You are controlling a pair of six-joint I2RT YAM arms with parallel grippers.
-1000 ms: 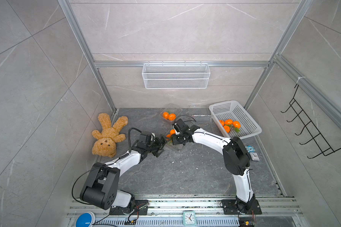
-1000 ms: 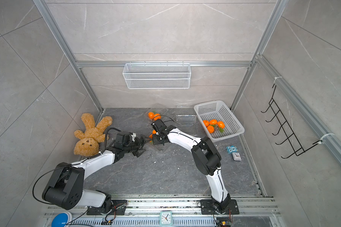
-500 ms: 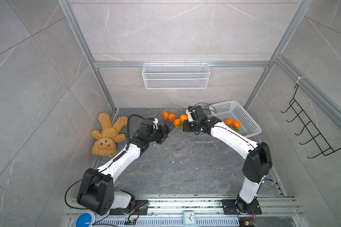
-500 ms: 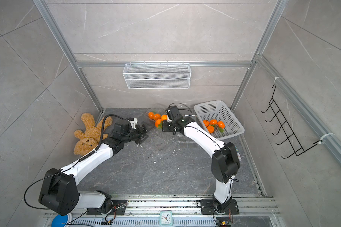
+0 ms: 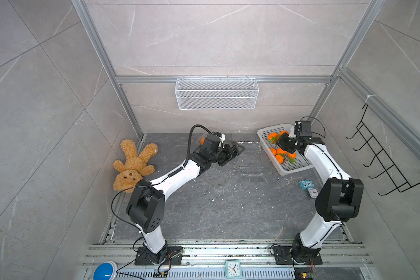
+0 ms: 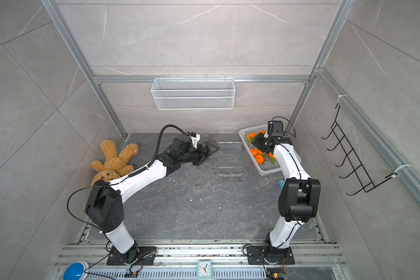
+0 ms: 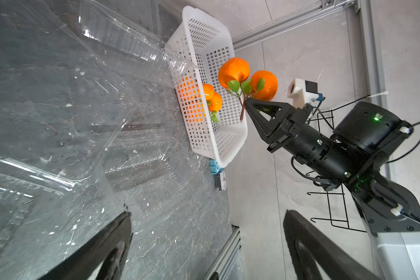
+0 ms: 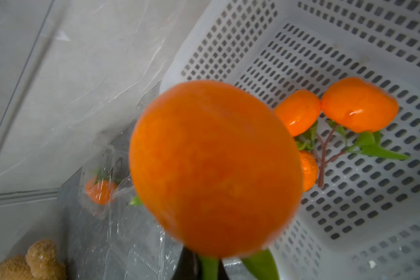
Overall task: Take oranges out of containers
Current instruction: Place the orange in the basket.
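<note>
1. Bench [image 5: 228, 213]: dark grey marbled slab flecked with pale crumbs. It carries every item below except no. 4.
2. Left arm, white shell with black joints: rises from the near left and reaches to mid-bench. The left pincer [image 5: 237, 148] is spread wide and grips nothing. It hangs over the clear boxes of no. 7. Its black fingers [image 7: 107, 247] stand well apart in the left wrist view.
3. Right arm, same build: rises from the near right and reaches to the far right. The right pincer [image 7: 249, 105] is clamped tight on the brown twig of a leafy sprig. The sprig bears two small, round, bright-orange oranges [image 7: 233, 71], held above the far end of no. 5.
4. White wire mesh basket [image 5: 216, 94]: long and shallow, mounted on the far wall.
5. White perforated plastic basket [image 5: 290, 171]: rectangular, on the far right of the bench.
6. Tan plush teddy bear [image 5: 134, 164]: lies flat at the left edge, head toward the near side.
7. Containers [image 6: 229, 155]: clear ribbed plastic clamshell boxes lying open at mid-bench, between the left pincer and no. 5. Their number cannot be told. One more sits at the far side behind the left wrist.
8. Oranges, remainder: several with green leaves lie in no. 5 [image 5: 279, 158]. Two sit inside the far container [image 8: 100, 191].
9. Small blue block [image 5: 305, 184]: just beside the near corner of no. 5.
</note>
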